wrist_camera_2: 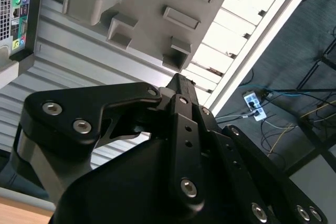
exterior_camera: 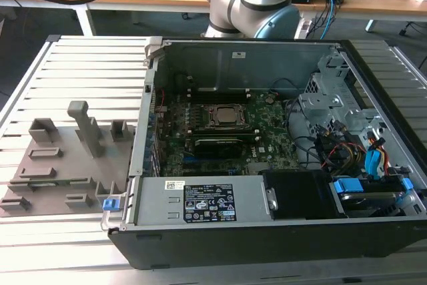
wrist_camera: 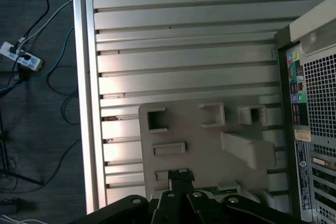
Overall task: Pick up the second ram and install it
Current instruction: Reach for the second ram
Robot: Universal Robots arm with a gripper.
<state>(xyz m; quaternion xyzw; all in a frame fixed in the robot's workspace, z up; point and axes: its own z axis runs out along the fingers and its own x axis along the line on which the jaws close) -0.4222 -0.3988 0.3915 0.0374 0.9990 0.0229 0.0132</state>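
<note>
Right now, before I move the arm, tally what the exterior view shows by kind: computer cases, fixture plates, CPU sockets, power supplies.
computer case: 1
grey fixture plate: 1
CPU socket: 1
power supply: 1
Total: 4

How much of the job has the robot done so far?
Done: nothing I can be sure of. In hand: the gripper hangs over the grey tray beside the open computer; whether it holds anything is hidden. Left: fitting the memory stick, it seems, as the gripper is outside the computer.
</note>
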